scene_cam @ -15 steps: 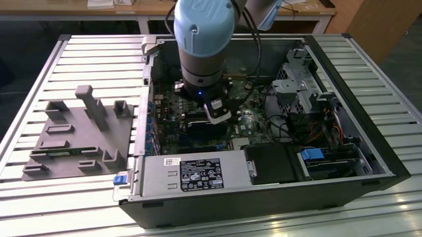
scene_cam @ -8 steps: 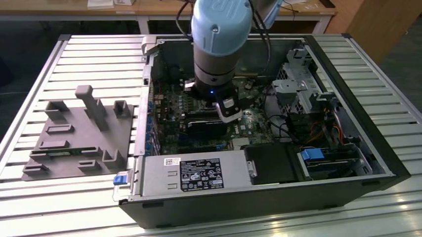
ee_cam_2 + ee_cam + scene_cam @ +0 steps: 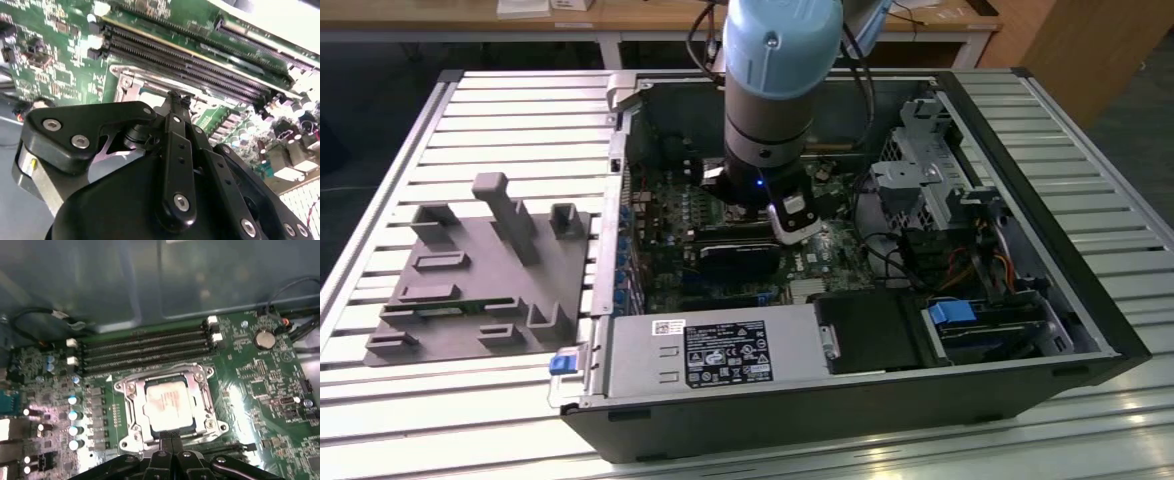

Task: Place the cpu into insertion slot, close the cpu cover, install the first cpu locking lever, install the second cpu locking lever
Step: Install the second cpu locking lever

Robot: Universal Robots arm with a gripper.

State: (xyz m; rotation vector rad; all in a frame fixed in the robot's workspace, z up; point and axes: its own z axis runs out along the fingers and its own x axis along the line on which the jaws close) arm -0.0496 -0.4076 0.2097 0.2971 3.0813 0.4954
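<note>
We see the gripper [image 3: 170,439] with jaws pressed together (nothing between them), just before the cpu [image 3: 169,404] under its cover [image 3: 131,392].

Pale blue arm joint [image 3: 781,40], dark grey wrist, black hand [image 3: 175,107] links with silver screws

Open black computer case [image 3: 1067,330] sat on a slatted metal table [image 3: 507,110], grey fixture block [image 3: 467,270] at its nine o'clock, silver power supply [image 3: 707,355] at the case's six o'clock, black memory slots [image 3: 145,347] at the coin battery's [image 3: 264,339] nine o'clock.
</note>
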